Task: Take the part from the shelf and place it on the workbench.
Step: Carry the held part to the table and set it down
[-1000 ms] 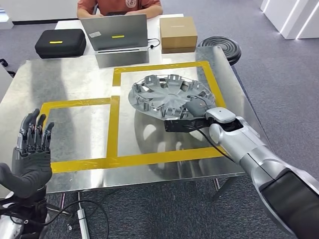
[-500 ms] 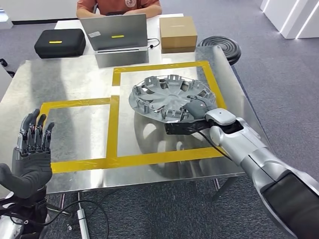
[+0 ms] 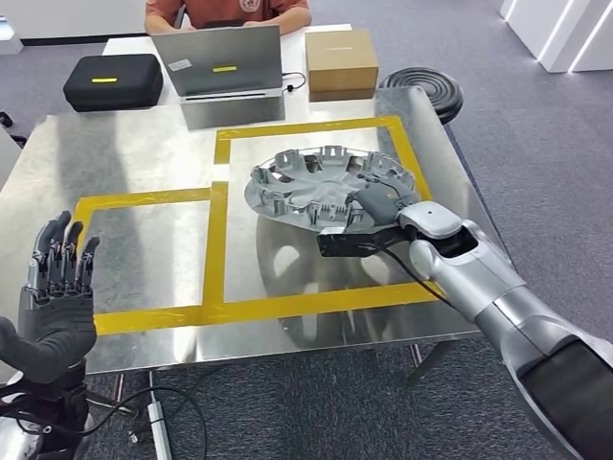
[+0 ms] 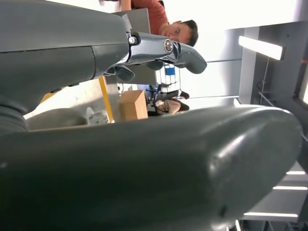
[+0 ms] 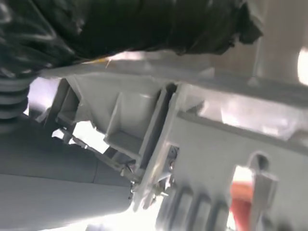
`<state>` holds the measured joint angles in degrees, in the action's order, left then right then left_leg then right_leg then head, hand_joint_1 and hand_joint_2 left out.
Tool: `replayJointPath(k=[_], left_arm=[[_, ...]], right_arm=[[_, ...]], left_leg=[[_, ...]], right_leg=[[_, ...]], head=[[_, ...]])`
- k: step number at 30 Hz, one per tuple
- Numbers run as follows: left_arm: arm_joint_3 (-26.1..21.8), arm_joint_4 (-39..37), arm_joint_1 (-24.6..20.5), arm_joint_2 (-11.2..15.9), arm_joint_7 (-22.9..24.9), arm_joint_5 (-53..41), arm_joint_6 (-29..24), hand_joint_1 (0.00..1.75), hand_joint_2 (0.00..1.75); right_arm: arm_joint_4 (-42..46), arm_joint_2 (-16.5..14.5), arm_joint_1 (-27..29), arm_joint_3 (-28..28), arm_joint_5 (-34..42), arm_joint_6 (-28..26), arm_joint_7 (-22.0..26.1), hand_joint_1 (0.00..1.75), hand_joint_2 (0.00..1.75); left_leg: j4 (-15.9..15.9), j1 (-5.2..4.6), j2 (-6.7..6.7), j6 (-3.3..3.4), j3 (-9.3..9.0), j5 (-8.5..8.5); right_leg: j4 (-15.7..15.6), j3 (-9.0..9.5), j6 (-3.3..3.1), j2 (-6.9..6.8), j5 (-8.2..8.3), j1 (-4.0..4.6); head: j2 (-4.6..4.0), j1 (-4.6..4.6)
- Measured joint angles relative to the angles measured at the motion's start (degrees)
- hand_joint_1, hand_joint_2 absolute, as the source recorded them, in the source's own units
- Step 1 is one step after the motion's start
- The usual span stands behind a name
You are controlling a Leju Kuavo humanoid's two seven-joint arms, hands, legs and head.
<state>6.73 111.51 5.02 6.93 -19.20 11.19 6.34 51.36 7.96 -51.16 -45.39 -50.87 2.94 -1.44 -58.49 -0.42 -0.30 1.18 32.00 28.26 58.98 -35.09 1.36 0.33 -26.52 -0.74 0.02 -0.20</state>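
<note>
The part is a round silver wheel cover [image 3: 318, 182], inner side up, hanging tilted just above the metal workbench [image 3: 145, 153] inside the larger yellow-taped square [image 3: 310, 129]. My right hand [image 3: 375, 206] grips its near right rim, fingers on top. The right wrist view shows the cover's ribbed grey inside [image 5: 203, 144] close up against my hand [image 5: 54, 163]. My left hand [image 3: 54, 297] is raised at the bench's near left corner, fingers spread, holding nothing; its thumb [image 4: 152, 168] and fingers [image 4: 163, 48] appear in the left wrist view.
A person in an orange shirt [image 3: 224, 10] sits behind a laptop [image 3: 216, 62] on the far table, beside a black case [image 3: 112, 81] and a cardboard box [image 3: 341, 62]. A black round stool [image 3: 426, 91] stands at the bench's far right. A smaller taped square [image 3: 145, 254] lies on the left.
My right hand has shifted the wheel cover slightly farther and lower over the taped square. My left hand has sunk a little.
</note>
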Motion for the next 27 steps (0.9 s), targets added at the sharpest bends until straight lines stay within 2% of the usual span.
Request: replayJointPath(k=[3, 6, 13, 27], left_arm=[[-0.2, 0.6, 0.6, -0.1, 0.1, -0.6, -0.1, 0.00, 0.00], [-0.2, 1.3, 1.1, -0.2, 0.4, -1.0, -0.1, 0.00, 0.00], [-0.6, 2.1, 1.8, -0.5, 0.6, -1.2, 0.2, 0.00, 0.00], [-0.8, 2.4, 2.1, -0.8, 0.7, -1.3, 0.5, 0.00, 0.00]], right_arm=[[4.1, 0.9, 2.1, -0.1, -6.7, -7.1, -3.2, 0.00, 0.00], [8.9, 1.6, 4.7, 1.0, -10.3, -9.6, -4.5, 0.00, 0.00], [14.9, 2.1, 7.5, 3.7, -12.7, -8.7, -3.8, 0.00, 0.00], [16.6, 2.1, 9.2, 5.4, -14.0, -8.1, -3.0, 0.00, 0.00]], left_leg=[[0.0, 0.01, 0.00, -0.03, 0.01, 0.02], [0.0, 0.01, 0.00, -0.03, 0.04, 0.05], [0.0, 0.01, 0.01, -0.03, 0.07, 0.07], [0.0, 0.01, 0.01, -0.03, 0.08, 0.07]], right_leg=[[0.0, -0.02, -0.02, 0.00, -0.02, 0.01], [0.0, -0.04, -0.02, 0.01, -0.04, 0.01], [0.0, -0.06, -0.01, 0.01, -0.05, 0.01], [0.0, -0.07, -0.01, 0.00, -0.05, 0.00]], head=[[0.00, 0.01], [-0.01, 0.00], [0.00, 0.00], [0.00, 0.01]])
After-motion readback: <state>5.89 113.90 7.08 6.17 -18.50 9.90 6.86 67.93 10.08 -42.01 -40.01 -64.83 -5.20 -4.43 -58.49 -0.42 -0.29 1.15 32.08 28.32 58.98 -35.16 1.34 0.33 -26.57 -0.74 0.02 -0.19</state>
